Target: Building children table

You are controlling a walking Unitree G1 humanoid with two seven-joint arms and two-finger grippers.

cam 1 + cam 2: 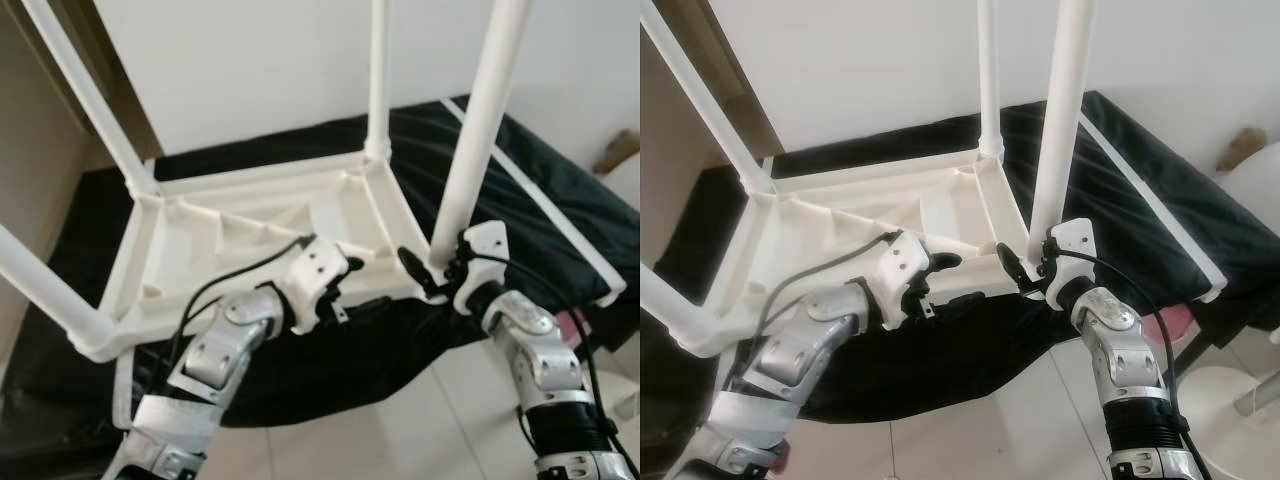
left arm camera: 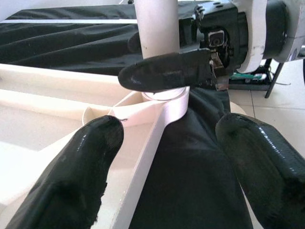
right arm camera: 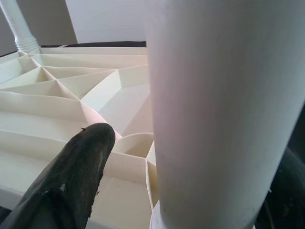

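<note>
The white table [image 1: 250,235] lies upside down on a black-draped bed [image 1: 540,190], four legs pointing up. Your right end effector [image 1: 428,272] stands open around the near-right leg [image 1: 478,130] at its base, one finger [image 3: 71,176] on each side of the tube, just above the corner socket [image 2: 164,102]. Keep that leg plumb and press straight down; a tilt would likely jam it in the socket. Your left end effector [image 1: 345,285] sits spread at the table's near rim, fingers [image 2: 76,171] astride the edge, gripping nothing, ready to brace the frame.
</note>
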